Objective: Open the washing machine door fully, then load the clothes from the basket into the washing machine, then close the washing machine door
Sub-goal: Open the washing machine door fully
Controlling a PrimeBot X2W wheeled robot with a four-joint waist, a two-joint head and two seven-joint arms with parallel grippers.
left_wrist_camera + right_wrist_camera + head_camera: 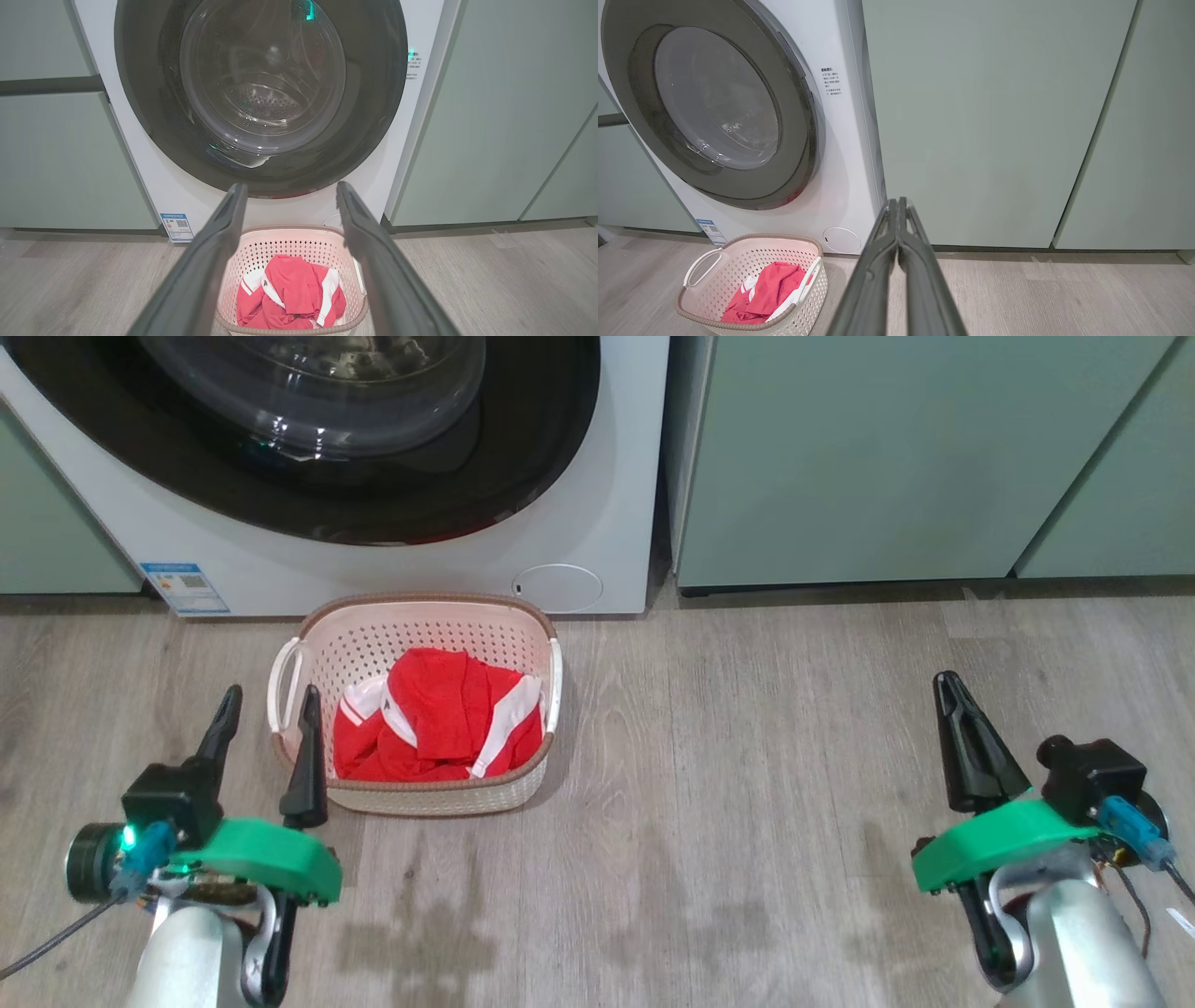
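The right gripper [897, 201] has its two fingers pressed together on nothing and hangs above the wood-look floor [747, 756]. Ahead of it and to its left stands the washing machine [616, 476], with the washing machine door [714, 107] slightly ajar. The left gripper [271, 695] is spread wide and empty, with the basket [425, 600] just ahead of its fingertips and the clothes [439, 723] heaped inside. Opening the door looks like the step in hand. To do it well, the closed fingers should probably hook behind the black rim at the edge nearer them, pull along the door's arc rather than straight out, and swing it clear above the basket. Which side carries the hinge cannot be told.
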